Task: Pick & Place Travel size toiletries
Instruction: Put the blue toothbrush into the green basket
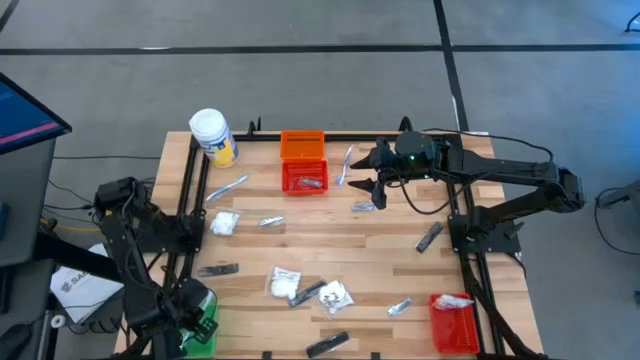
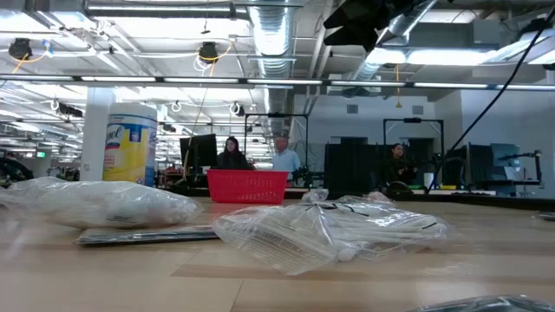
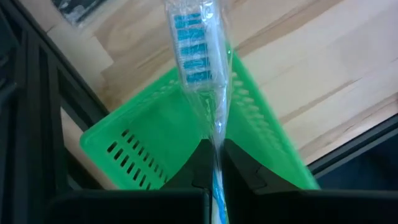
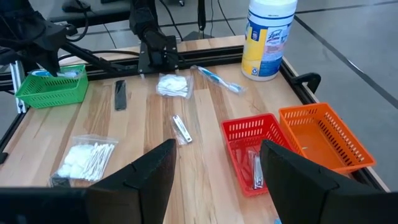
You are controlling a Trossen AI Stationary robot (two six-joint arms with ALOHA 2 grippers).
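Four views split the scene between them. The left wrist view best shows what the left gripper carries: its fingers are clenched on a wrapped toothbrush with blue bristles, held over the green basket. In the high view that gripper sits at the lower left of the frame, over the same green basket, but the toothbrush cannot be made out there.

The high view alone lays out the whole table: white packets and dark slim tubes scattered across the lower middle, the white jar at upper left, an orange basket and a red basket at upper centre, another red basket at lower right.

The right gripper hovers right of the upper red basket. The right wrist view shows its fingers spread apart with nothing between them, beside that basket, which holds foil sachets.

The low view shows bagged packets close up and people in the room behind.
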